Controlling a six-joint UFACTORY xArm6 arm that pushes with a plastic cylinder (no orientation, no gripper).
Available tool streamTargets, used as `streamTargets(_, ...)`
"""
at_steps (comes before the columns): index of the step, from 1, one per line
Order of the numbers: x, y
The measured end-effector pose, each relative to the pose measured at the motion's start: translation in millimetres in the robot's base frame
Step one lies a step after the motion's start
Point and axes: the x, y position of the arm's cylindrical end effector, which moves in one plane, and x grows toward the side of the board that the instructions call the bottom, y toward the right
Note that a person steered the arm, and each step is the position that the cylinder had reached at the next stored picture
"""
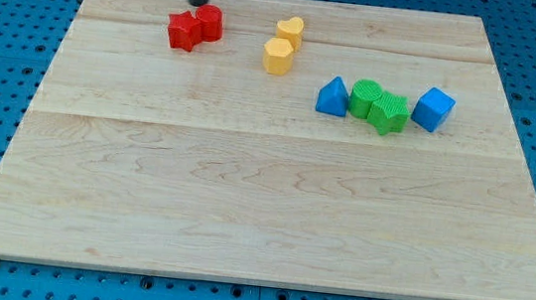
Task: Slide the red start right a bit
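Observation:
The red star block [183, 30] lies near the top left of the wooden board [263, 199]. A second red block [209, 22], rounded in shape, touches its right side. My tip [198, 3] is at the view's top, just above and behind the two red blocks, close to the rounded one's top-left edge.
A yellow heart block [290, 29] and a yellow hexagonal block [278, 56] sit right of the red pair. Further right stands a row: a blue triangular block [332, 96], two green blocks [364, 97] [389, 114], and a blue cube-like block [434, 109].

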Motion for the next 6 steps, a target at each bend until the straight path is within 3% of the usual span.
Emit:
streamTargets(1, 9, -61)
streamTargets(2, 64, -52)
streamTargets(3, 79, -12)
streamTargets(4, 63, -6)
streamTargets(5, 92, 21)
streamTargets(6, 105, 13)
